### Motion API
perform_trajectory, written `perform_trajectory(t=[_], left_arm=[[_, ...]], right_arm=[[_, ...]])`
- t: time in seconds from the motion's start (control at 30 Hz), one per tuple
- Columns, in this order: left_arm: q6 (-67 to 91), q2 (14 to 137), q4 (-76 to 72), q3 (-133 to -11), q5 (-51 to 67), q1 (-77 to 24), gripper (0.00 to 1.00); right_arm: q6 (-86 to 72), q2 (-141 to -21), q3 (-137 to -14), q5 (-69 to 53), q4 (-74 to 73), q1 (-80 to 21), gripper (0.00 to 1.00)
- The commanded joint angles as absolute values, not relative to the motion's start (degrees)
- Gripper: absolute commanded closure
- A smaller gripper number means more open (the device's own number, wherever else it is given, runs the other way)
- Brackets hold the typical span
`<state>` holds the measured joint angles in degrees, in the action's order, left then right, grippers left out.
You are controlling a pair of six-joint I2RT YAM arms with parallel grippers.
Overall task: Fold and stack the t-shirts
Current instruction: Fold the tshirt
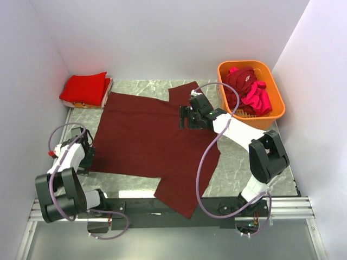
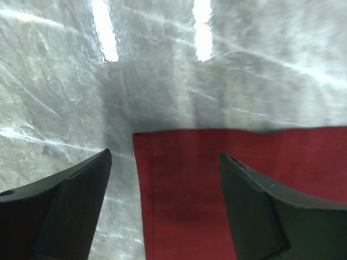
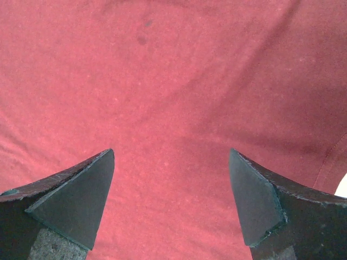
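Now left gripper [image 2: 165,158] and right gripper [image 3: 171,153] gape empty over limp maroon t-shirt [image 1: 146,141] (light, should drape), so pinch hem corner [image 2: 143,143].

A robot lab cell: plain white walls [image 1: 162,38] box in a marble-patterned table [image 1: 238,162].

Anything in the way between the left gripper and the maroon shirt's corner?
Nothing visible. The left gripper is open just above a hem corner of the maroon shirt, which lies flat on the bare table. The folded red shirt and the basket sit far off at the back.
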<state>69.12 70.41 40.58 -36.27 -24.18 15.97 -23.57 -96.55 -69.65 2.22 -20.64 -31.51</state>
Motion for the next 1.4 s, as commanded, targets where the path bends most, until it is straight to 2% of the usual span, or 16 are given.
perform_trajectory(t=[0.0, 0.07, 0.17, 0.2, 0.27, 0.3, 0.37, 0.53, 0.63, 0.77, 0.83, 0.9, 1.13, 1.37], left_arm=[[67.85, 72.42, 37.97, -35.07, -22.85, 16.61, 0.16], [67.5, 74.26, 36.83, -34.89, -22.85, 16.87, 0.21], [66.28, 76.37, 34.9, -34.63, -22.33, 16.96, 0.46], [65.92, 77.07, 34.28, -34.45, -21.8, 17.14, 0.57], [65.05, 77.52, 32.62, -34.28, -21.36, 17.05, 0.7], [64.69, 78.04, 32.17, -34.36, -20.66, 17.14, 0.82], [63.99, 78.66, 31.29, -34.45, -20.04, 17.05, 0.99], [63.63, 78.14, 31.73, -34.54, -19.34, 17.14, 0.99], [64.33, 75.59, 32.61, -34.1, -19.77, 17.05, 0.99], [65.21, 72.52, 33.22, -33.75, -20.12, 17.14, 0.99], [65.48, 71.46, 33.75, -33.92, -20.48, 17.05, 0.99], [65.57, 70.67, 33.57, -33.93, -20.04, 17.05, 0.99], [66.01, 69.96, 32.87, -34.98, -18.28, 17.05, 0.99], [65.39, 68.64, 31.64, -34.37, -16.35, 17.14, 0.99]], right_arm=[[-24.34, -93.95, -69.52, 4.13, -19.69, -31.38, 0.08], [-24.52, -93.87, -69.43, 4.48, -20.21, -31.38, 0.08], [-24.7, -93.43, -68.91, 5.18, -20.65, -31.38, 0.09], [-24.7, -92.91, -68.65, 5.45, -20.74, -31.38, 0.09], [-24.44, -91.77, -68.03, 5.45, -21.09, -31.46, 0.09], [-24.26, -91.41, -67.24, 5.45, -21.18, -31.46, 0.09], [-23.82, -89.83, -66.19, 5.19, -21.18, -31.64, 0.09], [-22.42, -86.05, -62.59, 5.8, -23.63, -34.27, 0.09], [-20.57, -83.06, -59.25, 5.98, -25.3, -39.36, 0.1], [-18.29, -79.29, -54.15, 3.43, -25.58, -49.11, 0.12], [-18.02, -78.66, -52.56, 4.22, -26.54, -57.8, 0.12], [-18.98, -79.01, -52.56, 4.04, -28.03, -65.6, 0.12], [-21.97, -81.29, -50.1, 2.72, -29.26, -83.37, 0.15], [-24.79, -87.36, -49.31, 2.55, -31.03, -88.77, 0.2]])
